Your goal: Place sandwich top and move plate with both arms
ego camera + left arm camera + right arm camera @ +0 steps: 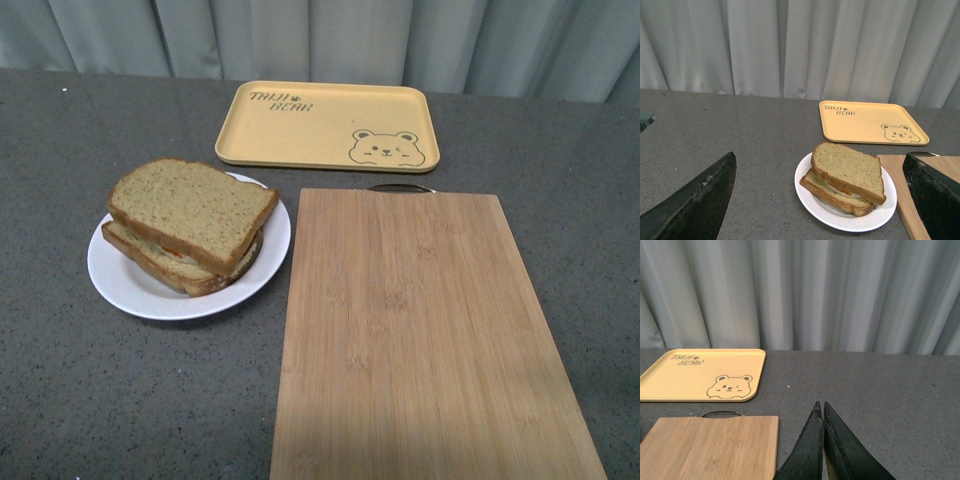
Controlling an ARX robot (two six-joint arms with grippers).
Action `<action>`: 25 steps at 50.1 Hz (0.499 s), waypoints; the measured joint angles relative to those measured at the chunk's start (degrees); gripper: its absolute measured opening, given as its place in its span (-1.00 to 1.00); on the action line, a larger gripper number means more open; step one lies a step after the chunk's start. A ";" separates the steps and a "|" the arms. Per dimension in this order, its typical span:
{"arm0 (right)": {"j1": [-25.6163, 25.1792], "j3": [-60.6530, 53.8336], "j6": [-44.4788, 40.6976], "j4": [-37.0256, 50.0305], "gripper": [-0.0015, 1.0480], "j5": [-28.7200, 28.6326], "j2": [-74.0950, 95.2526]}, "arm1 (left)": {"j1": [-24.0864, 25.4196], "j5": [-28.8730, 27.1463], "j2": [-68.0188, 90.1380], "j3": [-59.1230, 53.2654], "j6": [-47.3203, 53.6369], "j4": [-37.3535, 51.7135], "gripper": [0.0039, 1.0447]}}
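The sandwich top, a plain tan-brown slice with darker crust, lies on the lower slice with egg on the round white plate, left of the board. It also shows in the left wrist view, on the plate. My left gripper is open and empty, its black fingers spread wide on either side of the plate, above the table and short of it. My right gripper is shut and empty, over the dark table beside the board. Neither arm shows in the front view.
A bamboo cutting board lies right of the plate. A yellow bear-printed tray sits behind both. A grey curtain hangs at the table's far edge. The table top is dark grey and speckled.
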 joint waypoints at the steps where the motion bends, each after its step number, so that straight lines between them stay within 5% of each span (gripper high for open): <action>1: -0.17 -0.28 0.00 -0.72 -0.98 -0.24 -1.05 | 0.00 -0.02 0.00 0.00 0.00 0.00 0.88; 8: -1.73 -0.98 0.00 -12.59 -0.98 -1.75 -13.14 | 0.00 0.00 0.00 0.00 0.00 0.00 0.88; 25: -6.36 -3.52 0.02 -25.29 -0.98 -6.32 -29.20 | 0.00 0.00 0.00 0.00 0.00 0.00 0.88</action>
